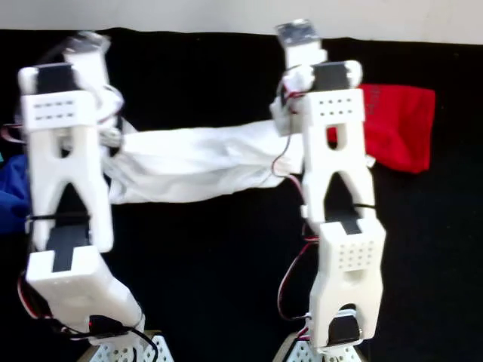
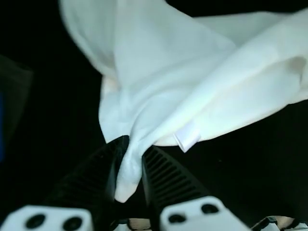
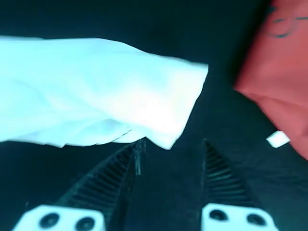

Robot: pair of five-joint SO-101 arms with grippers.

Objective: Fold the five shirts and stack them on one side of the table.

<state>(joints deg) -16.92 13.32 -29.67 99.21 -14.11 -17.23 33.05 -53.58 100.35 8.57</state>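
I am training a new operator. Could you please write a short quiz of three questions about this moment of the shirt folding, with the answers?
1. True or false: the left gripper is shut on the white shirt.
2. What does the right gripper hold? A) the white shirt B) the red shirt C) nothing
3. Which colour of shirt lies on the left arm's outer side?
Key: 1 true; 2 C; 3 blue, the blue shirt.
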